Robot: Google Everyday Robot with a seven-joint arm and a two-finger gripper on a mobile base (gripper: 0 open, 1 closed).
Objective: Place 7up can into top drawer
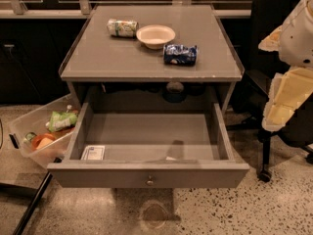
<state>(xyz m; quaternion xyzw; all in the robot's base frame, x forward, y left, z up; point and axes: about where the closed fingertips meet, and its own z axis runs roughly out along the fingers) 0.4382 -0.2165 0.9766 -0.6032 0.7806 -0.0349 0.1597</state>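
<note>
The 7up can [122, 27], pale green and white, lies on its side at the back left of the grey table top [122, 60]. The top drawer [146, 174] is pulled wide open below the table's front edge, with its small round knob [150, 181] facing me. A white packet [93, 152] lies in the drawer's front left corner. My gripper is open. Its white and yellow parts [288, 87] show at the right edge, away from the can and the drawer.
A white bowl [155, 35] stands right of the 7up can. A dark blue and white can [180, 54] lies in front of the bowl. A clear plastic bin [41, 136] of snacks sits on the floor at left. A black office chair [266, 131] stands at right.
</note>
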